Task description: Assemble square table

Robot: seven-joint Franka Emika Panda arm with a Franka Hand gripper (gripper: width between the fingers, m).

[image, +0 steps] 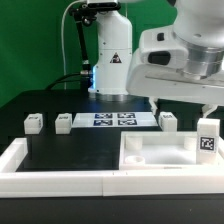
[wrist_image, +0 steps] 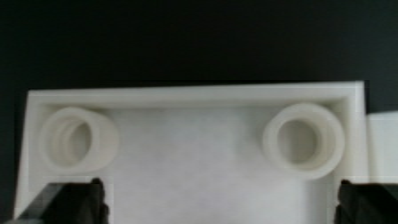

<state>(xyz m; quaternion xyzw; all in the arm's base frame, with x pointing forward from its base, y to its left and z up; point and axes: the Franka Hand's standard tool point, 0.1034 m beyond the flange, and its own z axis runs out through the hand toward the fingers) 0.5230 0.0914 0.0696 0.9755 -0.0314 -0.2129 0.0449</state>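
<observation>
- The fingers (wrist_image: 80, 200) stand wide apart and hold nothing. In the wrist view each dark tip shows in front of the square table slab (wrist_image: 196, 120), one toward either end of it.
- The square table slab (image: 150, 155) lies flat on the black tabletop (image: 60, 145), near and at the exterior view's right. It sits in the corner of the low white border wall (image: 60, 168).
- Two round sockets (wrist_image: 306, 138) show in the slab's upper face, one near each corner of its far side.
- The arm (image: 185, 60) hangs over the right of the scene, above the slab; its base stands at the far middle.
- Three small white legs (image: 33, 122) lie on the tabletop in a far row. Two are at the exterior view's left, close together. The third (image: 167, 120) is right of the marker board (image: 112, 120).
- The fourth leg (image: 208, 137) stands upright on the slab, at its near right corner, its black-and-white tag facing the camera.
</observation>
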